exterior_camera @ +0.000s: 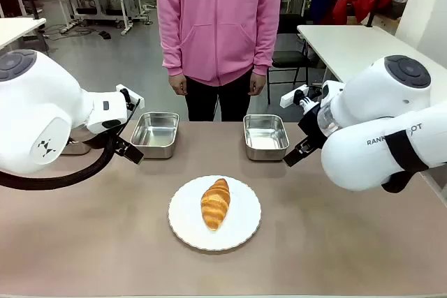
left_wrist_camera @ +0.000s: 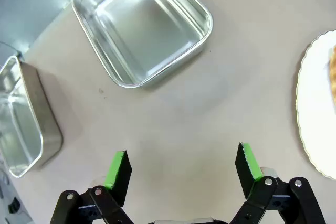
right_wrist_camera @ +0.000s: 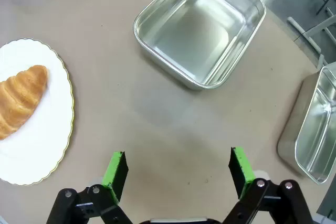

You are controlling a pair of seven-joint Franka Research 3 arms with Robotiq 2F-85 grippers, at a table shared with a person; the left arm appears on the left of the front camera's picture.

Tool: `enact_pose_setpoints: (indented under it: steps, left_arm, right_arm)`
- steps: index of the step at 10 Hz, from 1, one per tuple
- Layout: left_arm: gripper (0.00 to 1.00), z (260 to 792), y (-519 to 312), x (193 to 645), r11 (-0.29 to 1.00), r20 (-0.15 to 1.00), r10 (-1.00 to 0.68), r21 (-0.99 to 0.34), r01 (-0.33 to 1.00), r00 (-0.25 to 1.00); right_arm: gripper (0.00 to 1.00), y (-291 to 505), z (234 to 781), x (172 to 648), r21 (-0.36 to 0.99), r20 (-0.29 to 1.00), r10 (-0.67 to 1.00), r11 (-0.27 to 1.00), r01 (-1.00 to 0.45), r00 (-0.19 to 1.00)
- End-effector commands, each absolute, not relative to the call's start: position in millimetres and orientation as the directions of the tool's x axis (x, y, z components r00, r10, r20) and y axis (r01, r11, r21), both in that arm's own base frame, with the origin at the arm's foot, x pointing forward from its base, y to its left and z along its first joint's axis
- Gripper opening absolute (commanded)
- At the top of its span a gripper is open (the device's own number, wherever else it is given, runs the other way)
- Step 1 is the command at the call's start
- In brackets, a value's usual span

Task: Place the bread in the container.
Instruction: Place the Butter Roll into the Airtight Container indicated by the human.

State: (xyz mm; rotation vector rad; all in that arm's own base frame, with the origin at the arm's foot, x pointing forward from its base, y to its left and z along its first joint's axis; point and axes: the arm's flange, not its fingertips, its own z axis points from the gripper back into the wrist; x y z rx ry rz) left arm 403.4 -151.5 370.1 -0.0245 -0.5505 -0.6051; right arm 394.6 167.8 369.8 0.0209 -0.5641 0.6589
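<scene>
The bread [exterior_camera: 215, 204] is a golden-brown croissant lying on a round white plate [exterior_camera: 183, 228] at the table's middle front. Two empty shiny steel containers stand behind it, one on the left [exterior_camera: 155, 134] and one on the right [exterior_camera: 265, 136]. My left gripper [left_wrist_camera: 182, 161] hovers open over bare table, short of the left container [left_wrist_camera: 142, 24]. My right gripper [right_wrist_camera: 178, 162] is also open and holds nothing. It hangs short of the right container [right_wrist_camera: 199, 30], with the bread [right_wrist_camera: 21, 98] off to its left.
A further steel tray [left_wrist_camera: 21, 124] stands beside the left container, and another [right_wrist_camera: 315, 129] beside the right one. A person in a pink hoodie [exterior_camera: 218, 19] stands at the far edge with hands down. The plate's rim [left_wrist_camera: 315, 114] shows at the left wrist view's right edge.
</scene>
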Motion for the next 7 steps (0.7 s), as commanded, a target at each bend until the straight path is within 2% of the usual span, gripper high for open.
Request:
enact_pose_setpoints:
  steps: [1, 7]
  left_arm:
    - [1.00, 370.1, -151.5, 403.4, 0.827, 0.498, -0.534, 0.136, 0.546, 0.683]
    - [1.00, 370.1, -151.5, 403.4, 0.827, 0.498, -0.534, 0.136, 0.546, 0.683]
  right_arm:
    - [1.00, 167.8, 370.0, 394.6, -0.156, 0.503, 0.574, 0.796, -0.585, 0.647]
    - [1.00, 167.8, 370.0, 394.6, -0.156, 0.503, 0.574, 0.796, -0.585, 0.647]
